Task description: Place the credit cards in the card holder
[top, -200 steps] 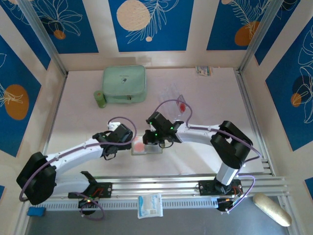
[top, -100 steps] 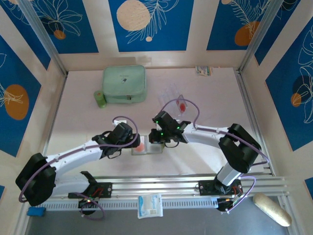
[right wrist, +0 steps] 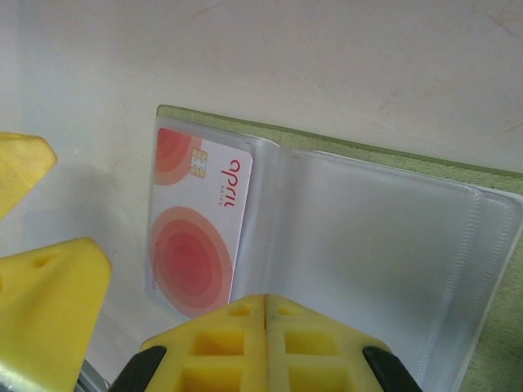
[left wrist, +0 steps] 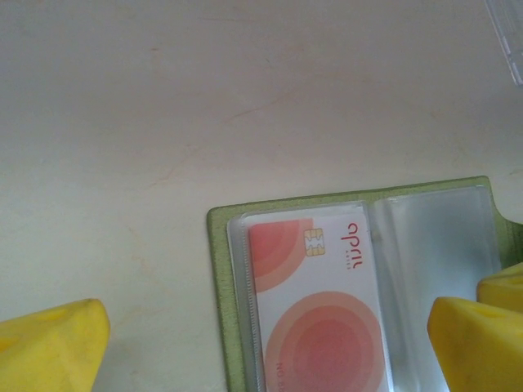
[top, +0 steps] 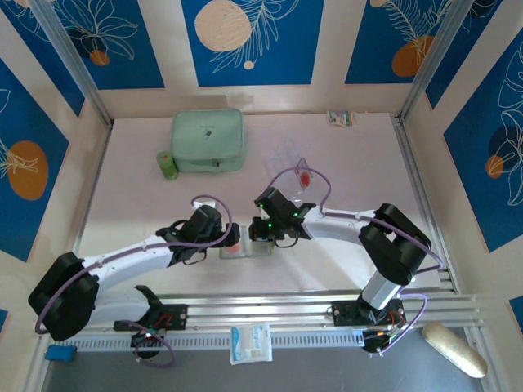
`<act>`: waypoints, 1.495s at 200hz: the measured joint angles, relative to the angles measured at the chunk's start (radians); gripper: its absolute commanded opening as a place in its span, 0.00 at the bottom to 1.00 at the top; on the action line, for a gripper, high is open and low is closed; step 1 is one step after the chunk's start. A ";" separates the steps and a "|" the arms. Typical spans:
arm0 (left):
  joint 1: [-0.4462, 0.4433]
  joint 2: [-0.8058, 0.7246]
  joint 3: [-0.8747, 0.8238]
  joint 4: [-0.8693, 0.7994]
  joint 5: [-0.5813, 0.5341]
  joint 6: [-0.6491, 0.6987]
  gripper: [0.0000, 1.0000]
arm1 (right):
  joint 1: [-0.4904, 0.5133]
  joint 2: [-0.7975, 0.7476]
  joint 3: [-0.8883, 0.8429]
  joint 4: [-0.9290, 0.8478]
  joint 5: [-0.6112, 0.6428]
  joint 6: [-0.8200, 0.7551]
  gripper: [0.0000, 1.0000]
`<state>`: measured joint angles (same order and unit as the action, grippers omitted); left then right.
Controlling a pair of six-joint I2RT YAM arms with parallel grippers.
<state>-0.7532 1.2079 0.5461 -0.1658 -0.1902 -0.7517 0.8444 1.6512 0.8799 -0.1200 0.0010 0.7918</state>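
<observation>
Well, my left gripper stands spread as wide as it goes and holds nothing. Its yellow fingers straddle the card holder. One hovers over bare table to the side, and the other sits at the holder's opposite edge, over an empty clear pocket. I cannot tell whether either finger touches anything.

My right gripper is closed tight, pad against pad, with nothing between. Its joined tips sit at the near edge of the holder's clear plastic, just beside the pocketed card. Whether they press down on it I cannot tell.

The card holder lies open and flat, inner side up, with an olive-green rim showing around pale transparent pockets. One credit card, white with pink-red circles and a small chip, sits inside the end pocket on the side toward my left gripper.

From overhead, the holder rests on the nearer half of the table, between both wrists. A clear plastic case stands farther out on the table, beyond my right wrist and well apart from the holder; a card in it shows a red round mark. At the far side sits a mint-green zip case with a small green roll just beside it.
</observation>
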 measured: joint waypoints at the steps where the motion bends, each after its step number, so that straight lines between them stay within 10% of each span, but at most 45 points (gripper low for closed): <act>1: 0.000 0.000 0.000 0.001 0.000 0.000 1.00 | 0.000 0.000 -0.001 0.000 0.000 0.000 0.00; 299: 0.001 0.120 -0.022 0.153 0.088 -0.034 1.00 | -0.024 0.002 -0.125 0.111 0.013 0.001 0.00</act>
<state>-0.7525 1.3277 0.5240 -0.0128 -0.1024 -0.7856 0.8200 1.6531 0.7551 -0.0090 0.0143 0.7925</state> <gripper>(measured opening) 0.998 0.061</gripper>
